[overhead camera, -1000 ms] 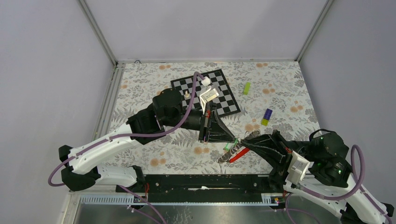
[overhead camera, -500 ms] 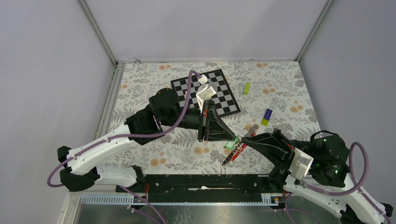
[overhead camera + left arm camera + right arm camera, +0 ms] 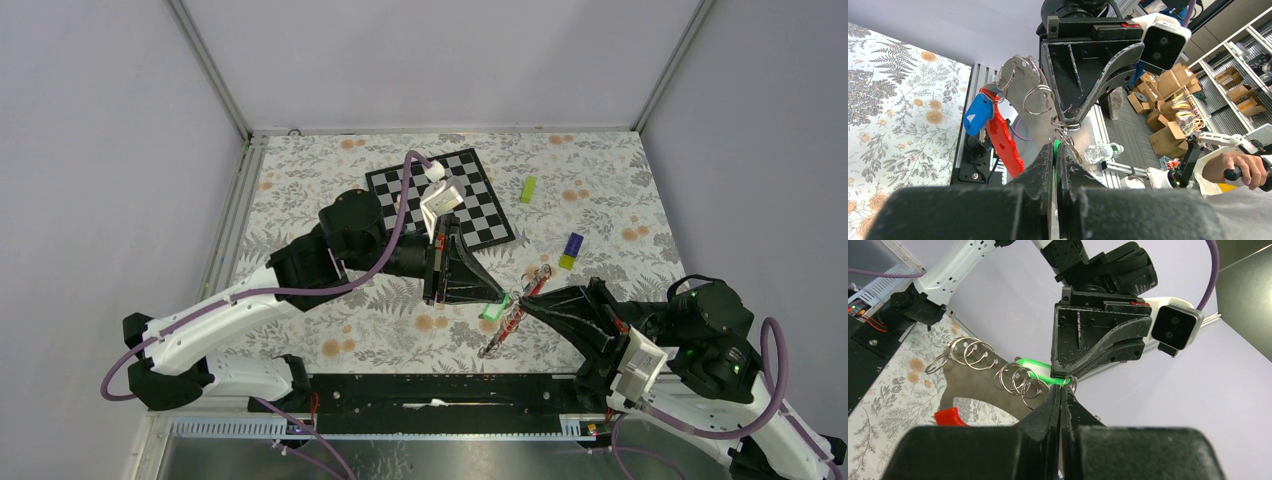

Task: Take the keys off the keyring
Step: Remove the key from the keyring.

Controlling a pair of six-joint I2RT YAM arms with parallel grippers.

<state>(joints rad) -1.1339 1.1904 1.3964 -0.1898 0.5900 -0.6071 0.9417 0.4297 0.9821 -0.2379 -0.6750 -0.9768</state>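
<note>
Tips of the left gripper [image 3: 503, 296] and the right gripper [image 3: 524, 300] meet nose to nose in the overhead view, just off the chessboard [image 3: 490, 215], nearer the arm bases than its right-hand corner. The keyring [image 3: 513, 299] is held between them. Its red strap [image 3: 508, 325] trails further from the chessboard toward the bases, and the green-headed key [image 3: 491, 311] sits beside it.

Left wrist view: the left gripper [image 3: 1057, 145] is closed narrow on the green-headed key [image 3: 1054, 152]. The right gripper [image 3: 1068, 119] pinches a ring of the keyring [image 3: 1066, 125]. A blue-headed key [image 3: 977, 114] and the red strap [image 3: 1003, 142] hang from the same bunch.

Right wrist view: the right gripper [image 3: 1061, 390] has its fingers pressed together at the keyring [image 3: 1071, 385], and the left gripper [image 3: 1062, 376] clamps the green-headed key [image 3: 1034, 367]. An end of the red strap [image 3: 949, 416] shows lower down
</note>
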